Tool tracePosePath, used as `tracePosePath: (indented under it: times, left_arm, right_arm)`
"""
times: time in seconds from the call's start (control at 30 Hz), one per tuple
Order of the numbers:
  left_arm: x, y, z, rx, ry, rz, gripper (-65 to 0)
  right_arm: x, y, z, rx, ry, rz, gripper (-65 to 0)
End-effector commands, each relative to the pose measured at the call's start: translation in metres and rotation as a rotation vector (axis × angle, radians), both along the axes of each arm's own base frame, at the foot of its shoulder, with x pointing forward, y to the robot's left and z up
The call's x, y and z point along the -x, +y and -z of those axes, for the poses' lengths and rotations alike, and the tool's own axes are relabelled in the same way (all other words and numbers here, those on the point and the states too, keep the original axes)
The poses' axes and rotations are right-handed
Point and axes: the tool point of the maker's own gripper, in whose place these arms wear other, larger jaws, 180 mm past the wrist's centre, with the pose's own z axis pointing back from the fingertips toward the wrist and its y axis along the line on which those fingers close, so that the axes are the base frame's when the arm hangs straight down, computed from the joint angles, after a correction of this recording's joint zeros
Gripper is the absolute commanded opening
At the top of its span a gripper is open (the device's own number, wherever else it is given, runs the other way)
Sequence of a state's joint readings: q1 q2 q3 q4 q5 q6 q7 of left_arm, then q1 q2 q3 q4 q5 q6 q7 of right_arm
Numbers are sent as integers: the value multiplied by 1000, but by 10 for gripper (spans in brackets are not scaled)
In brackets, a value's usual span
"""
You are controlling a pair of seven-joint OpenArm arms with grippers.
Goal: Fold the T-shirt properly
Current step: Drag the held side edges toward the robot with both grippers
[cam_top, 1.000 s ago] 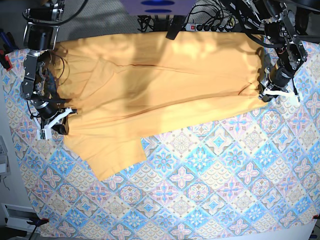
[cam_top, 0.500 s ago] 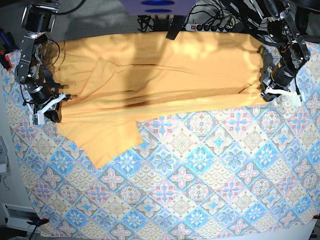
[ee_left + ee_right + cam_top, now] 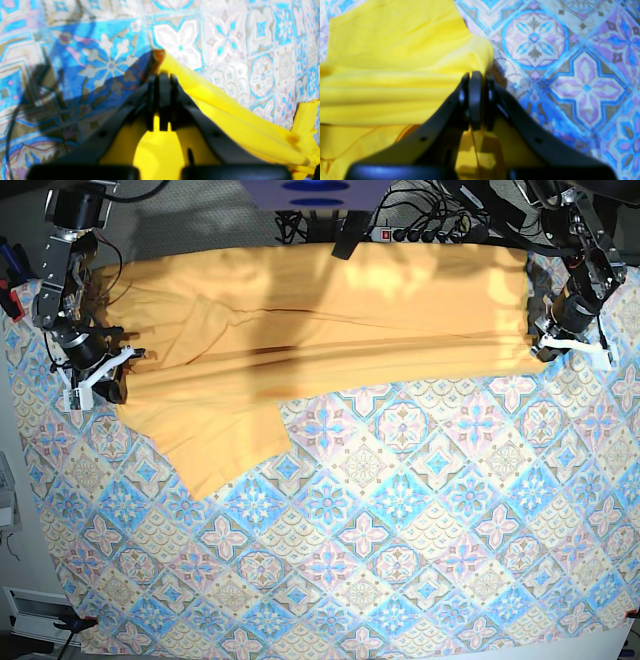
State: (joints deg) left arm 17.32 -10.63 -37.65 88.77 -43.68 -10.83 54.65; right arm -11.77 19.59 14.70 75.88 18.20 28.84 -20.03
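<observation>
Both jaws clamped on the T-shirt [image 3: 330, 320] edge — left gripper [image 3: 548, 352], right gripper [image 3: 105, 375] — shirt spread across the bench's tiled cloth [image 3: 400, 540]. I'd keep tension even so the fold lands straight.

Both wrist views are soft and out of focus. In them the T-shirt [image 3: 395, 65] runs off the frame edges, and the fabric pinched inside the right hand [image 3: 476, 82] and the left hand [image 3: 160, 85] is hidden by their dark fingers. In the base view, the T-shirt's far edge lies in shadow beneath cables [image 3: 420, 225].
</observation>
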Motion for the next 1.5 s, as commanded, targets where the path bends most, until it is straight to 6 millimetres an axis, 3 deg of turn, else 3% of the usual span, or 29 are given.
tracePosePath:
  times: [0.0, 0.17, 0.5, 0.6, 0.77, 1.03, 1.23, 1.47]
  left_arm:
    - [-5, 14, -13, -49, -31, -6, -650]
    - [-3, 12, -11, -48, -23, 0, -650]
    - [15, 10, -2, -45, 17, 11, -650]
    - [23, -6, 5, -31, 44, 100, -650]
    - [33, -10, 4, -39, 58, 121, -650]
    - [32, -21, -17, -83, 16, 156, -650]
    - [42, -23, -9, -69, 46, 154, -650]
    - [63, -17, 20, -25, 131, 114, -650]
  right_arm:
    - [-9, -12, -20, 29, -63, 8, -643]
    - [-2, -11, -31, 51, -83, -5, -643]
    - [14, -9, -23, 54, -49, -13, -643]
    - [15, -7, -22, 49, -46, -16, -643]
    - [15, -6, -21, 49, -45, -18, -643]
    - [15, -5, -19, 45, -41, -17, -643]
    - [15, -4, -19, 44, -42, -17, -643]
    - [18, -4, -18, 45, -36, -18, -643]
